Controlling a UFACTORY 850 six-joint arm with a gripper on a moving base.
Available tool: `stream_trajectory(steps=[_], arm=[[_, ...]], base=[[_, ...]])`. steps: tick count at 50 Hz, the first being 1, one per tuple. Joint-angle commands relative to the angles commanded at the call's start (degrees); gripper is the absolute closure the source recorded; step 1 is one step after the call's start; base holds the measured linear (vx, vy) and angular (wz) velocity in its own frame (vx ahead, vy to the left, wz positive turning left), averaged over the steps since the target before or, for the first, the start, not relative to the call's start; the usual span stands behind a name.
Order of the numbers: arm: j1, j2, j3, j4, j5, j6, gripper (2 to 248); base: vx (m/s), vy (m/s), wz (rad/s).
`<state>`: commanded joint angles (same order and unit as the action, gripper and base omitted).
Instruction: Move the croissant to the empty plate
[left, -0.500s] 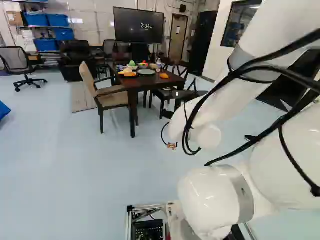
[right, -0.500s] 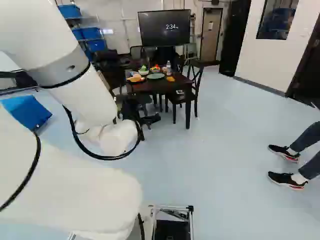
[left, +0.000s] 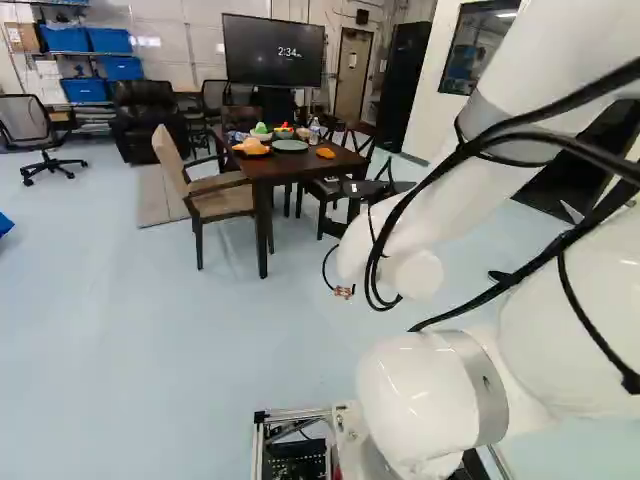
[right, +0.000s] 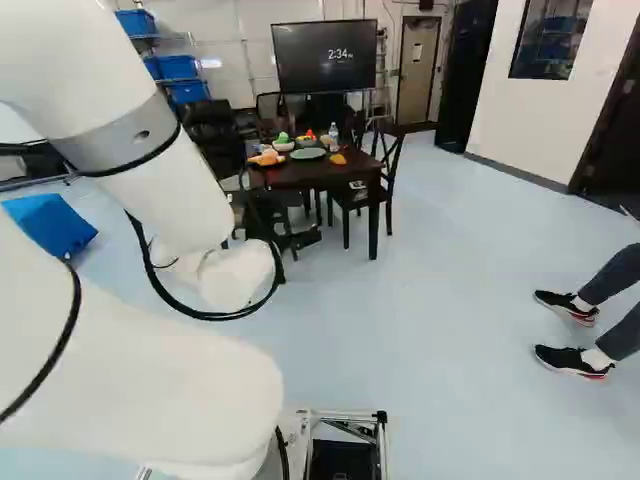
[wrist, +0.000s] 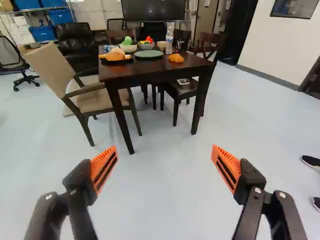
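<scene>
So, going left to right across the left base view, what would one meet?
Mesh office chair, black armchair, orange food on a dark plate, empty green plate, croissant, the robot's white arm.

The smooth white arm has gray collars, looping black cables, and slotted orange pads on black fingers.

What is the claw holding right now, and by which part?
Nothing; the claw is open, with only bare floor showing between its spread orange pads.
</scene>
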<state>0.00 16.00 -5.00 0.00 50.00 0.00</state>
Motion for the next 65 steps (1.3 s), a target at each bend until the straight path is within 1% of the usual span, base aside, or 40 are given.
stream_trajectory(steps=[46, 65], arm=[[0.0, 0.0, 0.0, 0.0, 0.0, 0.0, 3], [0.0, 0.0, 0.0, 0.0, 0.0, 0.0, 3]], base=[[0.119, 0.0, -0.007], [0.124, -0.028, 0.0]])
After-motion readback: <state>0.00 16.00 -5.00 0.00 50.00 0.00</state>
